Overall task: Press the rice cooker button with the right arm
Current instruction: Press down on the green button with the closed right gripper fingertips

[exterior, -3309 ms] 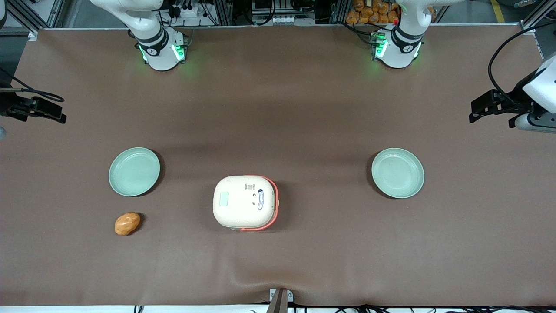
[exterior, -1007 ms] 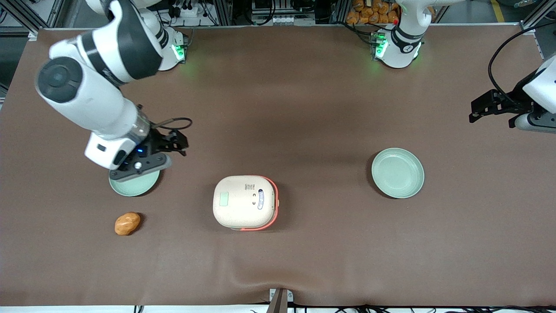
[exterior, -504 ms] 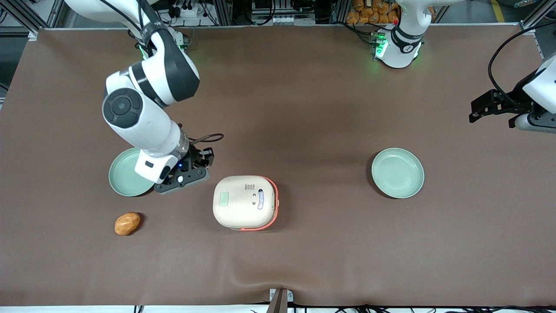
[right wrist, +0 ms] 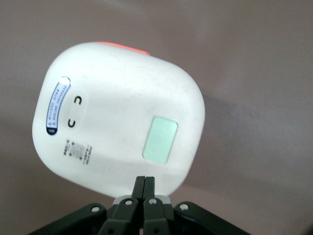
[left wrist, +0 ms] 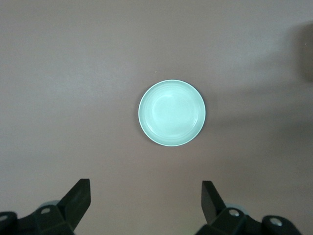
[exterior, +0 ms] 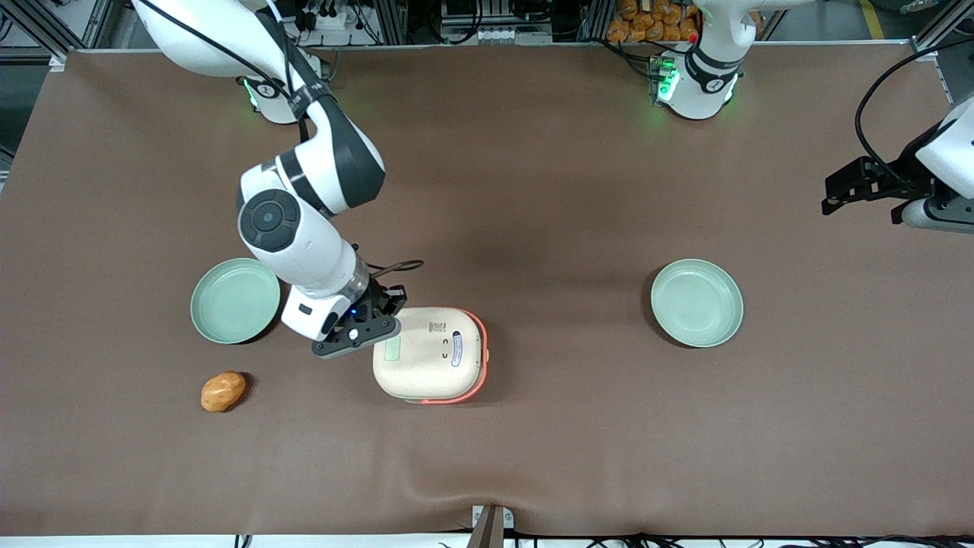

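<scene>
The rice cooker (exterior: 430, 354) sits mid-table, its cream lid closed and its orange-red rim showing along one side. A pale green rectangular button (exterior: 393, 348) lies on the lid near the edge that faces the working arm's end. My right arm's gripper (exterior: 367, 332) hangs over that edge of the cooker, just beside the button. In the right wrist view the gripper (right wrist: 145, 180) is shut with nothing between its fingers. Its tips hover above the lid's rim, a short way from the button (right wrist: 160, 139) on the cooker (right wrist: 117, 117).
A pale green plate (exterior: 235, 300) lies beside the gripper toward the working arm's end. A second plate (exterior: 696, 302) (left wrist: 171, 113) lies toward the parked arm's end. An orange-brown lump (exterior: 223, 390) rests nearer the front camera than the first plate.
The right arm has swung in from the working arm's end, passed over the nearby plate and reached the cooker's edge. The cooker has not moved.
</scene>
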`<state>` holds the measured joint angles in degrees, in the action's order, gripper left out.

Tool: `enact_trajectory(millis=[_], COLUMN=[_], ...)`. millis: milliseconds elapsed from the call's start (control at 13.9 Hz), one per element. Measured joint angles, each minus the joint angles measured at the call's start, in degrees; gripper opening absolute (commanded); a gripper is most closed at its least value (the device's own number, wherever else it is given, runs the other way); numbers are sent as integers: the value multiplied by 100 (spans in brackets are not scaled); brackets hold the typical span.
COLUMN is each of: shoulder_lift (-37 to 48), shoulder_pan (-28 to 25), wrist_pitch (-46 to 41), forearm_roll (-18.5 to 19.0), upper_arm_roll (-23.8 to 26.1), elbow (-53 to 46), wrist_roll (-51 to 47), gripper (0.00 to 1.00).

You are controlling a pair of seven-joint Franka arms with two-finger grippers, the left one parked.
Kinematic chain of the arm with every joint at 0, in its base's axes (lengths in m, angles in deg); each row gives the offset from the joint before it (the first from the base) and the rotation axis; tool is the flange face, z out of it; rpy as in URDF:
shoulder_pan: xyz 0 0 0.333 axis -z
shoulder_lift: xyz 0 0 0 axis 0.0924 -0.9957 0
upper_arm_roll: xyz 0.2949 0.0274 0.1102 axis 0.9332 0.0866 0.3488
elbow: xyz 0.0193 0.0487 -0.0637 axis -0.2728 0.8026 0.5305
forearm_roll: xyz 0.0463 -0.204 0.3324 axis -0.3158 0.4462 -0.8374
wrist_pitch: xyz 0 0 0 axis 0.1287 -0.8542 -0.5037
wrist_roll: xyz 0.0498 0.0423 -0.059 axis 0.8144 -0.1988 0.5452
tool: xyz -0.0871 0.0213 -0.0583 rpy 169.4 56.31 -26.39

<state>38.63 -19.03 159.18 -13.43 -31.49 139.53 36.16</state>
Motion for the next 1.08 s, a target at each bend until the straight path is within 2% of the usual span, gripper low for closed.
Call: enact_trajectory(millis=[216,1079], shoulder_lift=[-105,-252], shoulder_pan=[-6,-32], wrist_pitch=[309,364], forearm_roll=[0,-32], upper_arm_roll=[-26,-183], elbow=[0,-6], wrist_roll=[-7,-21], gripper=[1,0])
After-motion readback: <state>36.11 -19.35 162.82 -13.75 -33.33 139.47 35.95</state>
